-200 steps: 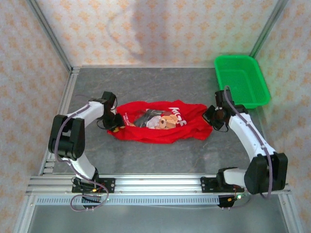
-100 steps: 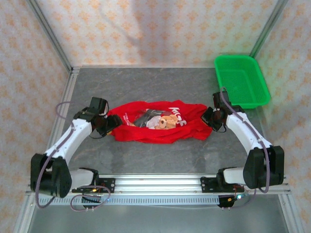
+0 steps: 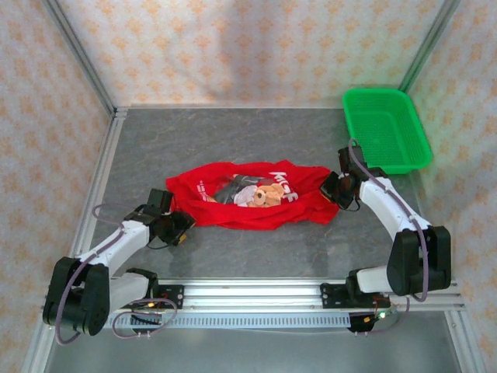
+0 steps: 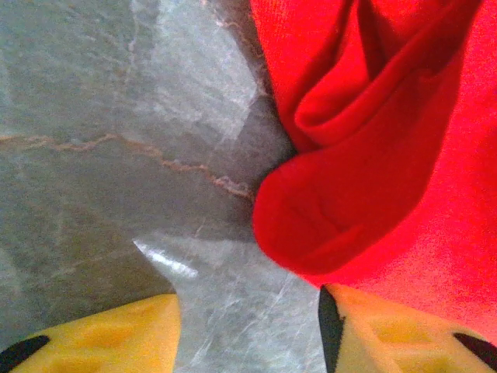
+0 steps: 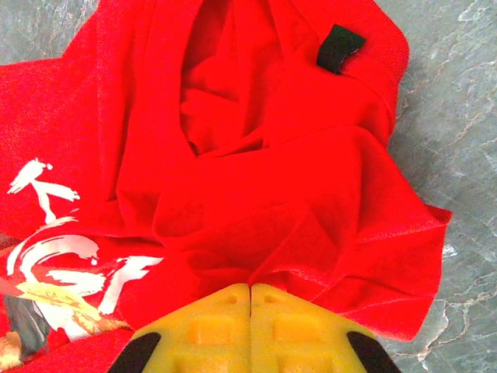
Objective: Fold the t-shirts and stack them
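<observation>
grey table, t-shirt mid-surface; left fingers apart, right fingers shut above cloth

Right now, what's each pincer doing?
Left pincer: open, empty, over bare grey tabletop beside the bright red cloth t-shirt.
Right pincer: closed, empty, above that t-shirt.

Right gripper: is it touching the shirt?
Not touching. The right wrist view shows the right gripper shut, with folds of the shirt lying below its fingertips.
</observation>
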### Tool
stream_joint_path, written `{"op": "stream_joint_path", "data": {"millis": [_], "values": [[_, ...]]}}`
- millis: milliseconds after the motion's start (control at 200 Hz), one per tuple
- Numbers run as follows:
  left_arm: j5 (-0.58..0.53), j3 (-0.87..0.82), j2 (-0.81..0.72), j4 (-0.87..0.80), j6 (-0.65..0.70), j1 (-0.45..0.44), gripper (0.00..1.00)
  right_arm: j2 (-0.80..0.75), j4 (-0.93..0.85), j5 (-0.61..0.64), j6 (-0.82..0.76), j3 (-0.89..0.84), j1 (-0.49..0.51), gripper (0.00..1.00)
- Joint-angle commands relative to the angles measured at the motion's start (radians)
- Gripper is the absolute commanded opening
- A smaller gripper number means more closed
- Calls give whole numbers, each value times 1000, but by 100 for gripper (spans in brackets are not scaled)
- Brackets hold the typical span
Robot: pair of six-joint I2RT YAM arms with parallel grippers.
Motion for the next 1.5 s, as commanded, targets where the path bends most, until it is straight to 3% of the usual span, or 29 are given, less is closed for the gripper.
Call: {"op": "stream_joint_path", "data": {"millis": [0,405,1266,1496], "values": [[-35,-26,15,182,-68,-6,47,-1,-7,-1,-23,4,-3,0],[-58,-15,32,316,-74,-5,41,-2,4,-14,-23,-5,-3,0],[-29,186,191,266,22,-2,39,0,22,-29,-20,-39,-3,0],[-16,195,246,247,45,-4,29,-6,24,-34,-22,-57,-3,0]]}}
